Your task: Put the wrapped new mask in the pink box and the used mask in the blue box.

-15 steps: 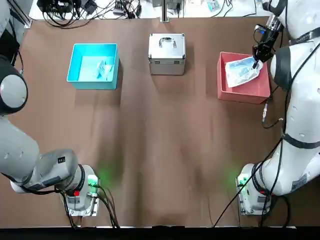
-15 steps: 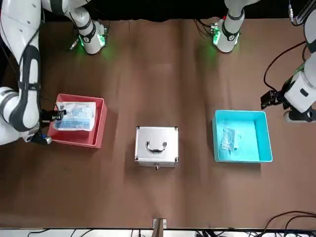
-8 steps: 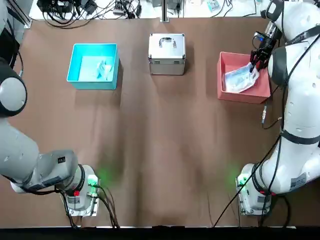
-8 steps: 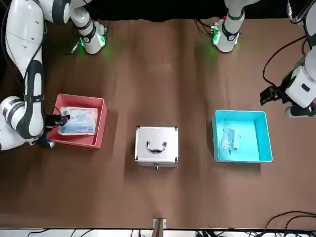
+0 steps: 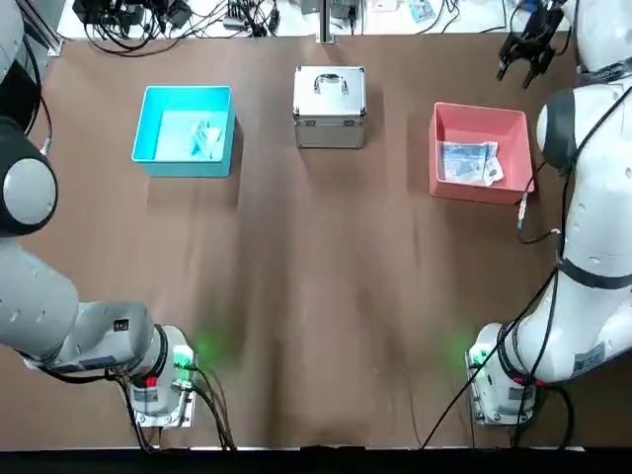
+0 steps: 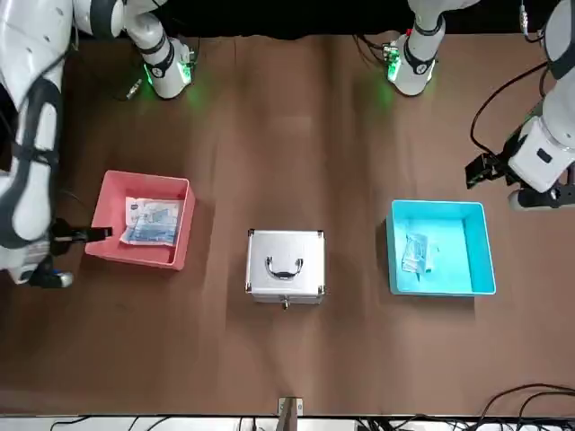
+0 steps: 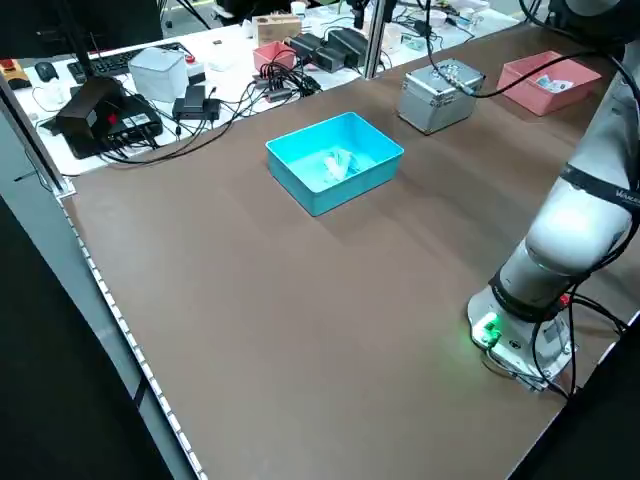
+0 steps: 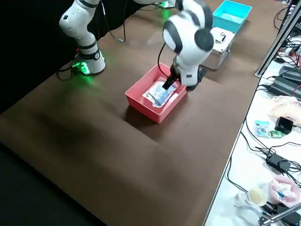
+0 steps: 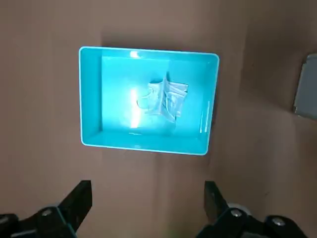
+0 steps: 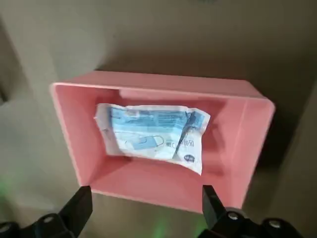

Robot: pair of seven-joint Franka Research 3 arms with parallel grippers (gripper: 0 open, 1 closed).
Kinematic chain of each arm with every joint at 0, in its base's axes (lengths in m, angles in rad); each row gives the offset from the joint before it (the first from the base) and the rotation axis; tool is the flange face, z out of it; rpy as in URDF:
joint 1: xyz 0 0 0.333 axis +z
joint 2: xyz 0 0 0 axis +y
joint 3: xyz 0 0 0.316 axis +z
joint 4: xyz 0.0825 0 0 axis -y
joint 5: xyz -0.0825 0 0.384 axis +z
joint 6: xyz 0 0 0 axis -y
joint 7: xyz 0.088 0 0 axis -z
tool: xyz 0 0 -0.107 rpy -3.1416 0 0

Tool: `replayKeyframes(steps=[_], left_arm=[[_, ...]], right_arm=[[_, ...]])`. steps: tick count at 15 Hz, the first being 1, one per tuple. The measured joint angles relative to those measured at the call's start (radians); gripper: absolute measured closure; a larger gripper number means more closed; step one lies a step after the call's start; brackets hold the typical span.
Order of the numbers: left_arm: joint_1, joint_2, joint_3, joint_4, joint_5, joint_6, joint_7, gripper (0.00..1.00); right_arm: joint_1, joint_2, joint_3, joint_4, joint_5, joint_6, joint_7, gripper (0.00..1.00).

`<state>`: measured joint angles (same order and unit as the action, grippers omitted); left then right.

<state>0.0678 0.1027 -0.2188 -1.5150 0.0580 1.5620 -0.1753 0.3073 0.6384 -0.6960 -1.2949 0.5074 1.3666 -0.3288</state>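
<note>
The wrapped new mask [image 5: 469,162] lies flat inside the pink box [image 5: 513,158] at the table's right, and shows well in the right wrist view [image 10: 152,135]. My right gripper [image 10: 146,210] hangs open and empty high above that box [image 10: 148,184]; in the top view it [image 5: 523,61] appears near the far edge. The used mask [image 5: 205,136] rests crumpled in the blue box [image 5: 160,133] at the left. My left gripper [image 9: 146,208] is open, raised over the table just short of the blue box [image 9: 148,148], with the used mask [image 9: 163,99] in sight.
A silver metal case [image 5: 330,104] with a handle stands between the two boxes at the back middle. Cables and gear crowd the bench beyond the table's far edge [image 5: 148,15]. Both arm bases sit at the near edge with green lights.
My right gripper has let go of the wrapped mask and lifted away from the pink box. The packet has settled flat on the box floor. The left arm has shifted only slightly.
</note>
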Motion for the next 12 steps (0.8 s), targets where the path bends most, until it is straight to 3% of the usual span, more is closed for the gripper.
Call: replayKeyframes(steps=[6, 9, 12], left_arm=[[-0.005, -0.016, 0.007, -0.008, -0.002, 0.000, 0.071, 0.00], [-0.004, -0.016, 0.008, -0.008, -0.003, 0.000, 0.077, 0.00], [-0.004, -0.007, 0.012, -0.008, -0.003, 0.003, 0.078, 0.00]], right_arm=[[0.009, -0.154, -0.020, 0.108, -0.066, -0.035, 0.001, 0.02], [0.038, -0.248, -0.020, 0.113, -0.160, -0.036, 0.002, 0.02], [0.049, -0.303, -0.020, 0.107, -0.180, -0.041, 0.006, 0.02]])
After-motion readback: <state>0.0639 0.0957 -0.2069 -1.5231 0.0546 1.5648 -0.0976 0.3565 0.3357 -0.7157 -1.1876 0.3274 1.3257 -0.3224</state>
